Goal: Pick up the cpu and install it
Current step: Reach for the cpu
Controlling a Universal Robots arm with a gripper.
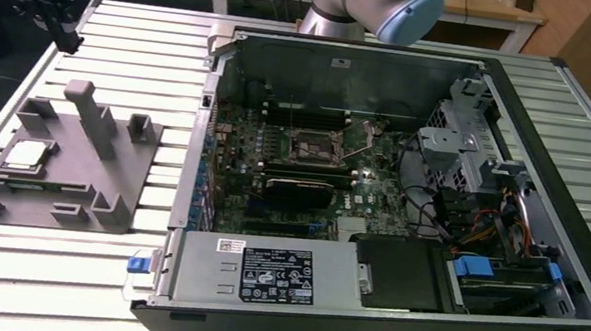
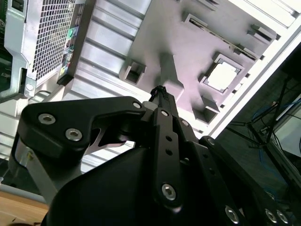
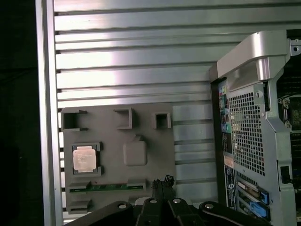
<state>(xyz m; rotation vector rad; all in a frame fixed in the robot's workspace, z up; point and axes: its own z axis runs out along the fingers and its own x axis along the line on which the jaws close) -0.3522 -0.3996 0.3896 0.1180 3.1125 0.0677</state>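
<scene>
Reading the exterior view as a clock face, the gripper (image 1: 68,46) hung at ten o'clock, above the slatted table (image 1: 141,56) and clear of everything on it. Its fingers were clenched on nothing: in both wrist views the black tips met, with no part between them.

The cpu (image 1: 27,154) lay flat, pale top up, in a square pocket of the grey tray (image 1: 120,187). It was at nine o'clock of the view and about six o'clock from the gripper, well apart from it. The tray rested on the table just beside the open case (image 1: 420,59), at the case's nine o'clock. A tall post (image 1: 81,112) stood upright on the tray at the cpu's one o'clock, with shorter blocks near it.

Inside the case, the socket (image 1: 314,145) sat on the motherboard (image 1: 375,195) near the middle of the view, at three o'clock from the cpu, with the case wall between them. Whether its frame was raised could not be told. A grey power supply (image 1: 260,274) lay along the case's six o'clock side. The arm (image 1: 370,3) showed at twelve o'clock, behind the case.

In the first wrist view the cpu (image 3: 84,158) sat in its pocket, and a green strip (image 3: 106,187) lay in a long slot just beside it. The gripper (image 3: 163,181) showed over the tray's side nearest the case. In the second wrist view the gripper (image 2: 159,89) stood apart from the cpu (image 2: 222,76).
</scene>
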